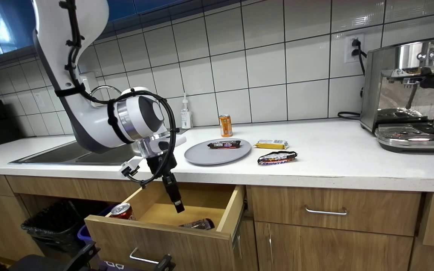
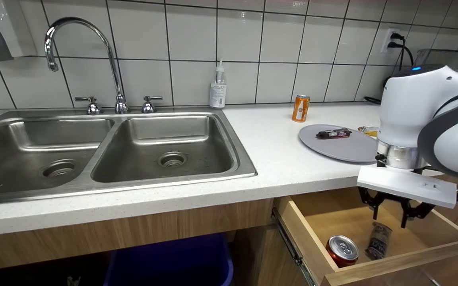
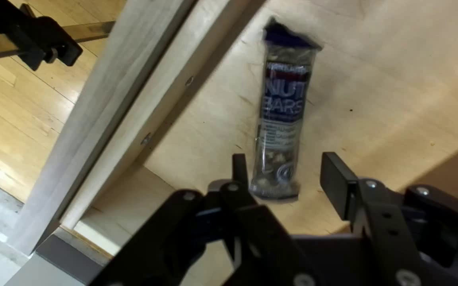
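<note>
1. Gripper [image 3: 284,172] unclenched, jaws apart, pointing down over the open drawer [image 1: 187,244]; arm [image 1: 96,128] bent above.
2. Nut bar [image 3: 282,107] lies below, on the drawer floor.
3. Red can [image 2: 342,251] stands in its corner.
4. Grey plate [image 1: 202,154] bears a wrapped bar [image 1: 224,144].

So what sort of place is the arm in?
A kitchen, almost surely; whether in a home or an office, I can't tell. What shows it: a two-basin sink with a tall tap, and a coffee machine on the same counter.
</note>
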You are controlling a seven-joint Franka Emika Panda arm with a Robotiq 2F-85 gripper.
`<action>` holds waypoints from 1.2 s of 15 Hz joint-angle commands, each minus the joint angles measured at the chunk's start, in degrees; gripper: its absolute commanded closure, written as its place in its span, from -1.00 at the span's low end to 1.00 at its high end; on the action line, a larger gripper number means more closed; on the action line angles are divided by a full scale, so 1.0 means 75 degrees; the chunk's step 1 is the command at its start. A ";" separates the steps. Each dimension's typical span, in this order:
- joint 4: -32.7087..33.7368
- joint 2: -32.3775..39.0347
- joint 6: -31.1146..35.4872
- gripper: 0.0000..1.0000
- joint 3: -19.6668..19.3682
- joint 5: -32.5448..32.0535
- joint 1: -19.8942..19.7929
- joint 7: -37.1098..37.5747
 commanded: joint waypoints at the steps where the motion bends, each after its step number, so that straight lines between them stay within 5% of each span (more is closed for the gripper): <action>1: 0.0050 -0.0111 -0.0014 -0.69 -0.0253 0.0101 0.0267 -0.0212; 4: -0.0087 -0.0417 -0.0036 -1.00 -0.0453 -0.0066 0.0350 -0.0275; 11: -0.0316 -0.1229 -0.0201 -1.00 -0.0794 -0.0638 0.0215 -0.0768; 18: -0.0296 -0.1899 -0.0439 -1.00 -0.0426 -0.0447 -0.0361 -0.2058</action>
